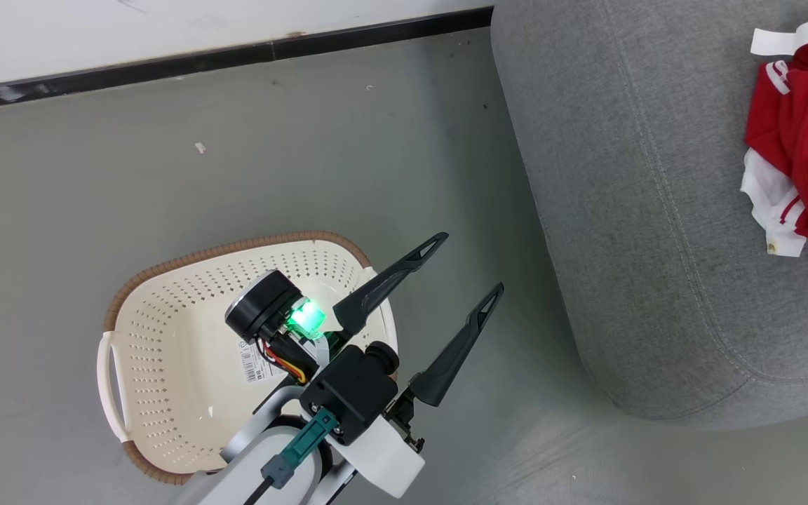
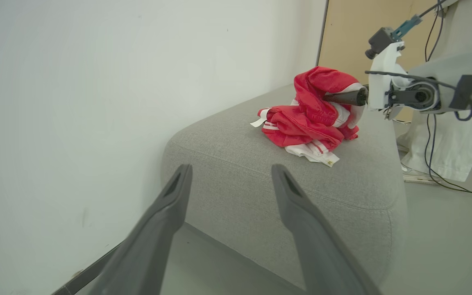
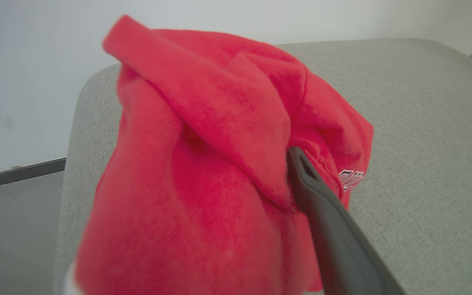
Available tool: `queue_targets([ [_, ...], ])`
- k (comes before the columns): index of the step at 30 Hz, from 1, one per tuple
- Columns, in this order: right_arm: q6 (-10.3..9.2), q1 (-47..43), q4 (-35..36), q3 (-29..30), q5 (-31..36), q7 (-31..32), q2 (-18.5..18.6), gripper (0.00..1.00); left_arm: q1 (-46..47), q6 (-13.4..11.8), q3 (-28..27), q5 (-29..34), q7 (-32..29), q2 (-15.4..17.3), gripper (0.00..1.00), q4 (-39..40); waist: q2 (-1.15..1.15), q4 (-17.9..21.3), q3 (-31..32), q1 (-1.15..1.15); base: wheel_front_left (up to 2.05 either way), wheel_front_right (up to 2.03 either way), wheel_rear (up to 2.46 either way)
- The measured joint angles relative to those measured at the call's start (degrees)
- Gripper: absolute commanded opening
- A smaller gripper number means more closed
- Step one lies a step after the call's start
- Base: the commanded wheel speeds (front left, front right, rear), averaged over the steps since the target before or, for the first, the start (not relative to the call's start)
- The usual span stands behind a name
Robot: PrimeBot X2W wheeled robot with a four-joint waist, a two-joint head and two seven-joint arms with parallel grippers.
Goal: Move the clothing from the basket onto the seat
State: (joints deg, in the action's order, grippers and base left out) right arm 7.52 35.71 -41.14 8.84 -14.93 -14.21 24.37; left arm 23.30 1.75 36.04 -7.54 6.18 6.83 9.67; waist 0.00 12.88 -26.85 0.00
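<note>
Now finding the clothing (image 1: 807,140) heaped on the seat (image 1: 642,210), well apart from the basket (image 1: 165,351) and at the right edge of the head view. Looking soft and crumpled: bright red cloth in loose folds, white trim (image 1: 772,203) with thin red stripes poking out at the lower side, a white tag (image 1: 786,38) sticking out at the top. Rising to a peak in the left wrist view (more tent than pile), with the lower folds spreading flat on the grey upholstery. Showing a scrap of black-and-white lettering (image 3: 352,178) on one fold in the right wrist view, too blurred for reading.

Reaching into the upper folds with the right gripper (image 2: 332,98): one dark finger (image 3: 326,213) standing well off to the side and touching the red cloth, the other lying hidden under it, so seeming spread rather than pinching. Hovering with the left gripper (image 1: 468,263) past the basket's rim, over the grey floor (image 1: 306,140) between basket and seat, fingers spread wide apart.

Seeing cream walls inside the basket, dotted with holes under a brown woven-look rim, a paper label (image 1: 253,365) lying on the bottom and a white handle (image 1: 108,386) at the side.
</note>
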Motion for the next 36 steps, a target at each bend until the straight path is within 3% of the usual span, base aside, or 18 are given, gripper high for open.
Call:
queue_targets([
  [19, 0.00, -10.8, 9.1, -7.1, -6.6, 0.2, 1.4, 1.00, 0.0, -0.1, -1.4, -1.0, 1.0, 0.1, 1.00, -1.2, 0.00, 4.3, 2.1, 0.00, 0.00, 0.00, 0.00],
  [36, 0.00, -19.4, 23.8, -13.4, -13.4, 9.1, 5.0, 1.00, -0.3, -0.4, -2.8, -1.6, 2.6, 0.6, 1.00, -2.3, 0.00, 7.7, 4.3, 0.00, 0.00, 0.00, 0.00],
])
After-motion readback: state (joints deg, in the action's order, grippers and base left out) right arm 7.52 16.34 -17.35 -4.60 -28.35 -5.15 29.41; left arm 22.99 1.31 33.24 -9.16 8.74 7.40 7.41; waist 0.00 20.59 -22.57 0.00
